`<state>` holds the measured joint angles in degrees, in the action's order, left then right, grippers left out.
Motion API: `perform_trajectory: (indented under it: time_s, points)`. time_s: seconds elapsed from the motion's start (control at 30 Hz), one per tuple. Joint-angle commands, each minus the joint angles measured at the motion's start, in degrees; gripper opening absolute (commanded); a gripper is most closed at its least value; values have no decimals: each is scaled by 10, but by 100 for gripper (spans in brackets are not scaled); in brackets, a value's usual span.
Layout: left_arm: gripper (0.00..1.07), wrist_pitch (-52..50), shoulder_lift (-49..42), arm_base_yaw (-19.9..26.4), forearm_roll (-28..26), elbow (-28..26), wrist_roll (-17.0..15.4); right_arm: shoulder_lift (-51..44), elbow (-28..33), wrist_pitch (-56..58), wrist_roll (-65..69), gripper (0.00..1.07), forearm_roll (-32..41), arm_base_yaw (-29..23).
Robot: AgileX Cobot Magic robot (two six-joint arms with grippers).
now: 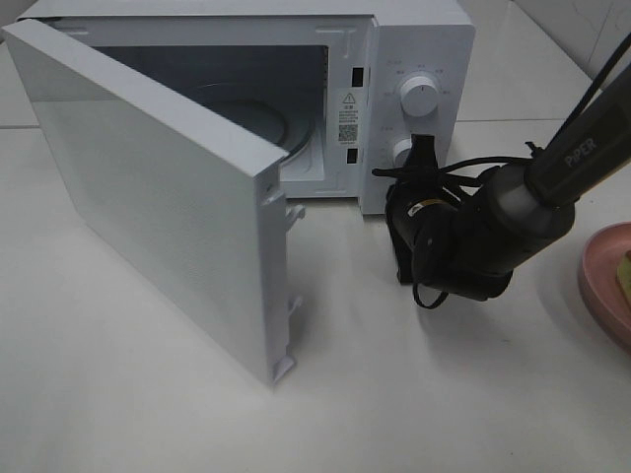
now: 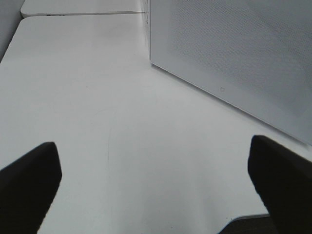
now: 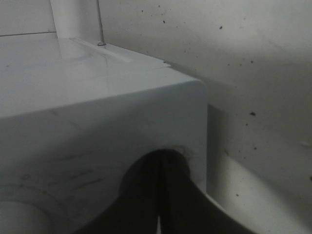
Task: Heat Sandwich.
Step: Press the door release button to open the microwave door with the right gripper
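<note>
Since the microwave door [image 1: 168, 197] stands open for loading, the right jaws sit pinched shut by the knob [image 1: 402, 150], the left jaws gape over the surface [image 2: 122, 97], and the sandwich [image 1: 623, 264] sits on its plate [image 1: 603, 286] far right.

Microwave [image 1: 424, 39] casing: white, smooth, semi-gloss; faint smudges on front. Door [image 1: 148, 197]: white, fine dotted texture, matt. Tabletop [image 1: 444, 394]: white, smooth, slight sheen. Plate [image 1: 592, 286]: pink, glossy surf. Left hand [image 2: 156, 187] fingers [image 2: 29, 185]: matt black, looks plastic. Right arm [image 1: 513, 212] shell: black plastic, satin.
</note>
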<state>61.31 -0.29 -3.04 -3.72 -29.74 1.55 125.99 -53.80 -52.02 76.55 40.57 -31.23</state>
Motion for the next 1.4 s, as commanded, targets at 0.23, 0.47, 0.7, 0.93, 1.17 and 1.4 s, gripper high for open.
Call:
perform_trajectory:
  time_s: [0.23, 0.47, 0.7, 0.93, 1.17, 1.4]
  points:
    - [100, 1, -13, 1, -2, 1, -1, -1, -53, -96, 0, 0, -50, 32]
    - [100, 1, -13, 1, -2, 1, -1, -23, -34, -32, 9, 0, -53, 31]
    - [100, 1, -13, 1, -2, 1, 0, -49, -6, -4, 11, 0, -67, 31]
    - [100, 1, -13, 1, -2, 1, 0, -85, 46, 15, 40, 0, -111, 31]
    - [100, 1, -13, 1, -2, 1, 0, -113, 88, 32, 41, 0, -123, 31]
    - [100, 1, -13, 1, -2, 1, 0, -170, 144, 40, 37, 0, -141, 31]
